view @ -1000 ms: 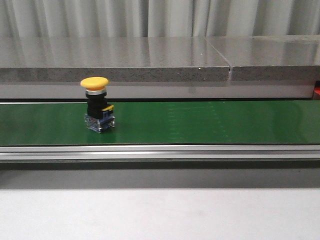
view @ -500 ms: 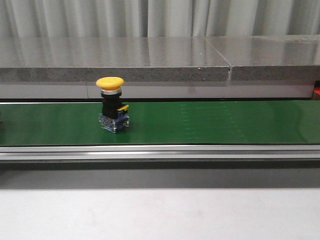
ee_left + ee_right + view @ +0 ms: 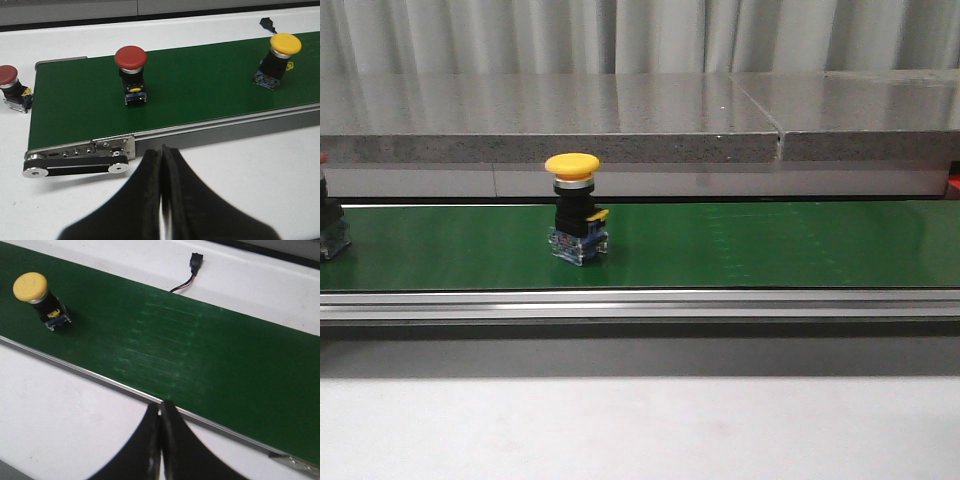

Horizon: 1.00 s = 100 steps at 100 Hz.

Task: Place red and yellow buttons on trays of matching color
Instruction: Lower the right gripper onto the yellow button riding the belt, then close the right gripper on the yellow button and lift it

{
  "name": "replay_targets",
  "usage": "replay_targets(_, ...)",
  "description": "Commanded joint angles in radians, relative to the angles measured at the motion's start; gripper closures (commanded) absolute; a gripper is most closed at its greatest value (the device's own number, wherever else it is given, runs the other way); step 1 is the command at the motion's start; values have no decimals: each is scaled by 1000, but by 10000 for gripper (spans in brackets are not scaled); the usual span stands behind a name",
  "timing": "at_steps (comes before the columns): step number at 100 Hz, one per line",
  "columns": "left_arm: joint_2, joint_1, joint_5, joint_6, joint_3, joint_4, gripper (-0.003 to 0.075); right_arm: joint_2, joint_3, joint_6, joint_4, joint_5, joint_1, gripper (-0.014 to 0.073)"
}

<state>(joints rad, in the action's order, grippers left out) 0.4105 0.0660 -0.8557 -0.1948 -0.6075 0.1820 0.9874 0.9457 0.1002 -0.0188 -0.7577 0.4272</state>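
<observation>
The yellow button (image 3: 573, 206) stands upright on the green conveyor belt (image 3: 770, 245), left of its middle in the front view. A red button (image 3: 131, 74) stands on the belt near its end, and another red button (image 3: 11, 87) rests on the white table (image 3: 240, 190) beside that end. The left gripper (image 3: 162, 165) and the right gripper (image 3: 160, 417) both hover over the table with fingers pressed together, empty.
</observation>
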Motion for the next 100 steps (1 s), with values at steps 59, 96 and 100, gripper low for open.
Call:
replay_targets(59, 4, 7, 62, -2, -26, 26, 741, 571, 567, -312, 181, -308, 87, -31)
replay_targets(96, 4, 7, 62, -2, -26, 26, 741, 794, 701, -476, 243, -286, 87, -31)
replay_targets(100, 4, 7, 62, -2, -26, 26, 741, 808, 701, -491, 244, -268, 87, -31)
